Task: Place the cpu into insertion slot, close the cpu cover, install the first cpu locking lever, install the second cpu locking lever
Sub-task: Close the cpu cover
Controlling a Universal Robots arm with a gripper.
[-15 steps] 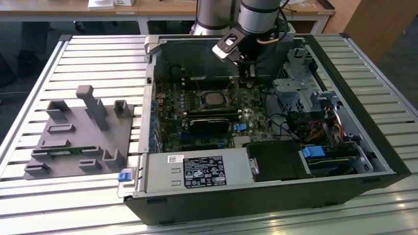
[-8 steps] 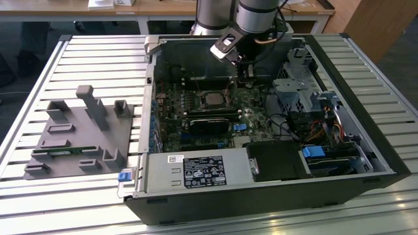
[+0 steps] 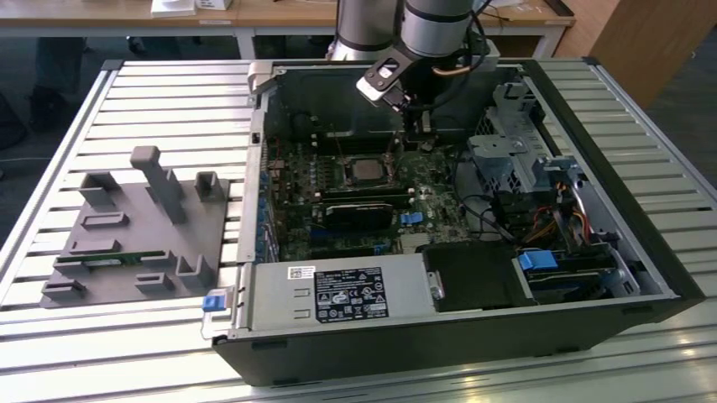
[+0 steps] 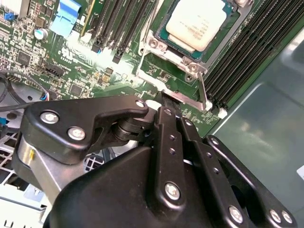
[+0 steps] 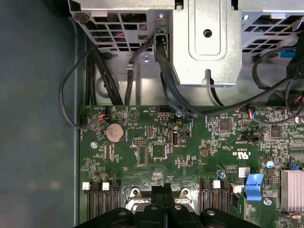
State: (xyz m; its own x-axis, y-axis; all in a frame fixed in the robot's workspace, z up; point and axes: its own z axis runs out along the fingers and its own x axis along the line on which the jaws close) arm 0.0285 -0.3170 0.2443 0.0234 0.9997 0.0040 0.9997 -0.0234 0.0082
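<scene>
Gripper: jaws pressed together, nothing visible between them. Its tip is down at the green board, just beside the socket's near corner and at the end of a thin locking lever. Cannot tell whether tip and lever touch.

The cpu is seated flat in the insertion slot, pale top facing up. The cpu cover looks lowered around it, with the silvery frame lying along the chip's edges.

The slot sits mid-board, toward the back wall of the computer case. Long dark memory slots run along both sides of it. The case lies open on the slatted tabletop, with a grey fixture block well apart toward the tabletop's edge at the exterior view's left.

Judged step: working a locking lever, with chip and cover apparently done.

To do it well:
- Bear on the lever's bent end only, never on the frame or the small parts by the socket corner.
- Press down first, then sideways so the rod tucks under its catch.
- Keep the closed tip square so it does not slide off toward the memory slots.
</scene>
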